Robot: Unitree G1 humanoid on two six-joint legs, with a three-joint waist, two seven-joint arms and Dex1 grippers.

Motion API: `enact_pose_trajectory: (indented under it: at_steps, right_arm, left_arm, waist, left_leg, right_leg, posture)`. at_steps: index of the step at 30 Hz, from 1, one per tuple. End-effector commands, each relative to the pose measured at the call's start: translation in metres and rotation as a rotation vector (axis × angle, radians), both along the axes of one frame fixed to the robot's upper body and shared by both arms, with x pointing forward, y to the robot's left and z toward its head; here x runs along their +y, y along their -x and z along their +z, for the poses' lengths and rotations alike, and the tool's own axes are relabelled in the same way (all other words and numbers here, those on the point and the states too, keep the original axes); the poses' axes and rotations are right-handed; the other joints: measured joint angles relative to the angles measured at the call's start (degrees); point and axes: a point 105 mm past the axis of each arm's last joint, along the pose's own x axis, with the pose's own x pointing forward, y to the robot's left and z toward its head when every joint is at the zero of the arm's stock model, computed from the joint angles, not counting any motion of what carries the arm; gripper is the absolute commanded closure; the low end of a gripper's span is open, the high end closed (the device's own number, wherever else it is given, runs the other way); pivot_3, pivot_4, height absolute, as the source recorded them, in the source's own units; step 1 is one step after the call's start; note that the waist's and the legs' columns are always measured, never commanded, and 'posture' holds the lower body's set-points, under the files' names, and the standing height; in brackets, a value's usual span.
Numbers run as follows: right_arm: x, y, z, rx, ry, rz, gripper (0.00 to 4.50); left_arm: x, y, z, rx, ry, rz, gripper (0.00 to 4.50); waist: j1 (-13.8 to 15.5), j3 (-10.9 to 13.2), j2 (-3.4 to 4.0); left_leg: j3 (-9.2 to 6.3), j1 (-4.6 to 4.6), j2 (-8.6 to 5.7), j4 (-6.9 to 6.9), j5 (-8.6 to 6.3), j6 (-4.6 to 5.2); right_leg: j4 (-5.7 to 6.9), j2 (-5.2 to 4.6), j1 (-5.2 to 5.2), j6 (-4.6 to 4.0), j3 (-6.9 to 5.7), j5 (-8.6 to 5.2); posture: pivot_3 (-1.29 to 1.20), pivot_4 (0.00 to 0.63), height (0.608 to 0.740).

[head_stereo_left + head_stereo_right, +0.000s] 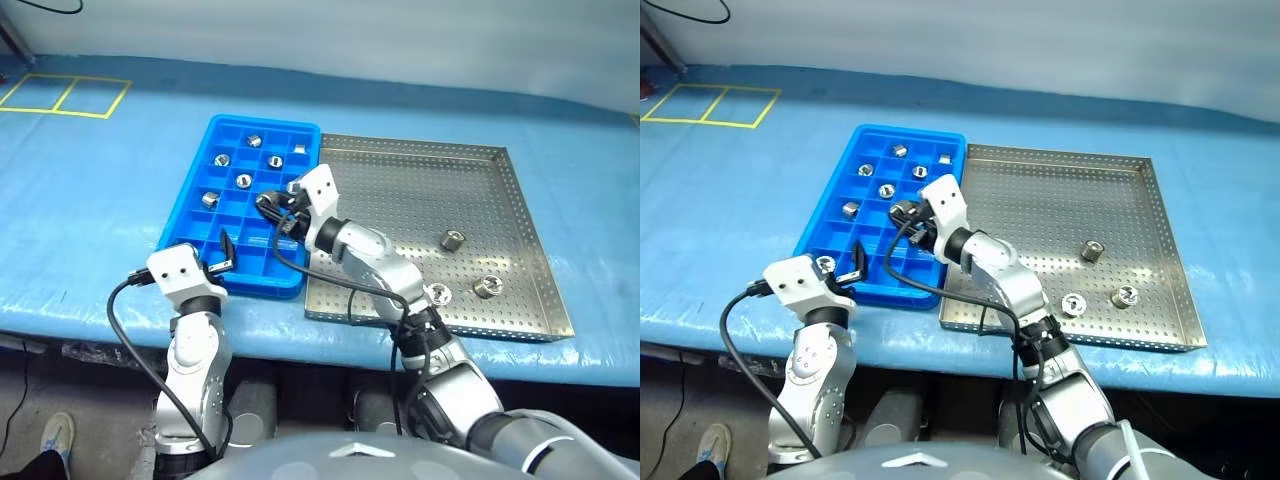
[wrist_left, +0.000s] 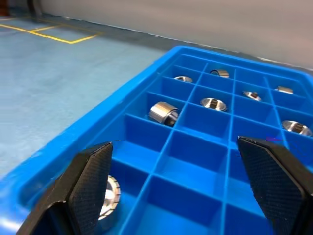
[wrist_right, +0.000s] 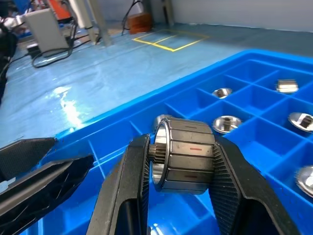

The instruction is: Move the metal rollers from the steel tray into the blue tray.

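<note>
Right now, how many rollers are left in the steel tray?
3 rollers in the steel tray: one right of centre, two side by side near the front rim. Part of the tray's front left is covered, so another may be hidden.

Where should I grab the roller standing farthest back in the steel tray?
Take that roller across its round outer wall, coming straight down from above. It appears to lie on its side, hollow centre facing sideways, so the curved sides probably offer two opposite faces for the fingers. It sits apart from the other rollers and clear of the steel tray's rim.
</note>
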Motion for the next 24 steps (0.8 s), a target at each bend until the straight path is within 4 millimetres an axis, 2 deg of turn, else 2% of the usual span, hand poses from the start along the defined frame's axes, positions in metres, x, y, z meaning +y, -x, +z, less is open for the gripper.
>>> enact_pose_trajectory:
  at_steps: [1,5,10,12,16,17,21,22,24]
  right_arm:
    - [0.010,-0.006,0.012,-0.035,-0.012,0.004,3.20]
    - [0.015,-0.010,0.008,-0.011,-0.004,0.010,3.20]
    - [0.020,-0.014,-0.006,0.036,0.059,0.023,3.20]
    - [0.020,-0.016,-0.009,0.040,0.075,0.011,3.20]
    - [0.013,-0.026,-0.012,0.013,0.111,-0.055,1.82]
    - [0.011,-0.028,-0.012,0.013,0.110,-0.069,1.59]
    - [0.004,-0.030,-0.012,0.009,0.103,-0.083,0.26]
    - [0.002,-0.030,-0.013,0.010,0.102,-0.086,0.04]
    - [-0.002,-0.030,-0.013,0.019,0.083,-0.099,0.04]
  left_arm:
    - [-0.005,0.009,0.026,-0.107,-0.055,-0.003,0.05]
    - [-0.002,0.018,0.027,-0.112,-0.074,0.026,0.05]
    - [0.003,0.027,0.025,-0.111,-0.077,0.065,0.05]
    - [0.003,0.029,0.025,-0.112,-0.078,0.071,0.05]
    - [0.004,0.030,0.026,-0.116,-0.079,0.074,0.00]
    - [0.004,0.030,0.026,-0.117,-0.080,0.073,0.00]
    - [0.002,0.028,0.025,-0.114,-0.079,0.055,0.00]
    - [0.001,0.027,0.025,-0.114,-0.079,0.046,0.00]
    - [-0.002,0.025,0.026,-0.117,-0.081,0.028,0.00]
  waist:
    - [1.1,0.0,-0.01]
    - [3.8,0.0,-0.01]
    - [7.4,0.0,-0.01]
    - [9.2,0.0,-0.01]
    - [13.0,0.0,-0.03]
    - [14.1,0.0,-0.04]
    - [18.0,0.0,-0.05]
    - [18.7,0.0,-0.04]
    - [20.2,0.0,-0.04]
  left_leg:
    - [-0.03,-0.01,0.01,0.00,0.00,0.00]
    - [-0.14,-0.04,0.01,-0.06,0.00,-0.03]
    - [-0.20,-0.07,0.04,-0.14,-0.03,-0.09]
    - [-0.23,-0.13,0.07,-0.15,-0.04,-0.12]
    - [-0.20,-0.29,0.09,-0.13,-0.09,-0.25]
    - [-0.16,-0.37,0.11,-0.13,-0.09,-0.28]
    - [-0.17,-0.93,0.12,-0.08,-0.04,-0.42]
    - [-0.18,-0.95,0.12,-0.08,-0.06,-0.45]
    - [-0.19,-0.94,0.16,-0.08,-0.10,-0.52]
  right_leg:
    - [0.00,0.00,0.00,-0.02,-0.03,-0.01]
    - [-0.01,-0.01,-0.02,-0.10,-0.16,-0.06]
    - [0.00,0.00,-0.09,-0.14,-0.27,-0.13]
    - [0.00,0.01,-0.15,0.07,-0.35,-0.31]
    - [0.00,0.01,-0.58,0.09,-0.39,-0.34]
    - [0.01,0.01,-0.74,0.11,-0.38,-0.33]
    - [0.02,0.03,-0.99,0.34,-0.46,-0.13]
    - [0.02,0.03,-1.00,0.33,-0.49,-0.12]
    - [0.00,0.03,-1.04,0.33,-0.58,-0.18]
  posture:
    - [0.46,0.150,0.740]
    - [0.52,0.150,0.740]
    - [0.58,0.150,0.740]
    - [0.59,0.150,0.740]
    - [0.60,0.150,0.740]
    - [0.60,0.150,0.740]
    - [0.57,0.150,0.740]
    - [0.56,0.150,0.740]
    - [0.55,0.150,0.740]
